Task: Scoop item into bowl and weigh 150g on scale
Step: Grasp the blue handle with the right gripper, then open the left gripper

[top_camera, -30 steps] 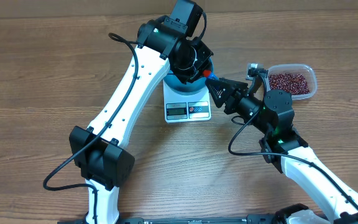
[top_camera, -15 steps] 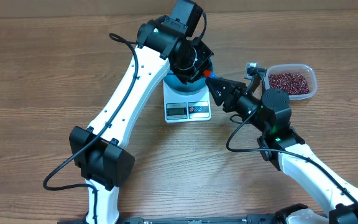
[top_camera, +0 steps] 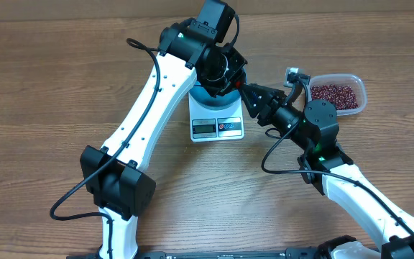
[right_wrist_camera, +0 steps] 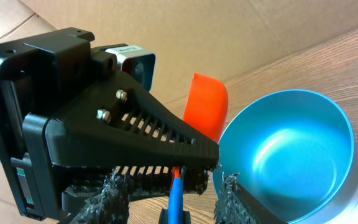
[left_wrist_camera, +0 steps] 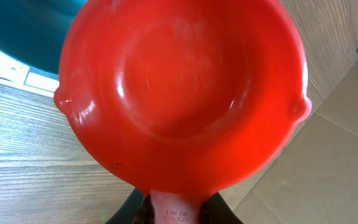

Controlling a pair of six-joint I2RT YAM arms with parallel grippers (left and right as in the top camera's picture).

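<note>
A red measuring scoop (left_wrist_camera: 179, 81) fills the left wrist view, and no beans show in it. My left gripper (left_wrist_camera: 174, 208) is shut on its handle, holding it over the blue bowl (top_camera: 202, 91), which stands on the white scale (top_camera: 218, 128). In the right wrist view the bowl (right_wrist_camera: 291, 155) looks empty. The scoop's blue handle end (right_wrist_camera: 176, 193) lies between the fingers of my right gripper (right_wrist_camera: 173, 196), which stand open with a gap on each side. The dark red beans (top_camera: 333, 93) lie in a clear tub at the far right.
The clear tub (top_camera: 362, 99) stands on the wooden table right of the scale, just behind my right arm. A small metal part (top_camera: 293, 74) on the right arm sits beside the tub. Cardboard lines the table's far edge (left_wrist_camera: 328, 162).
My right gripper has moved left and away toward the scoop's handle end, and its jaws have narrowed. The left arm, the scoop and the bowl have stayed put.
</note>
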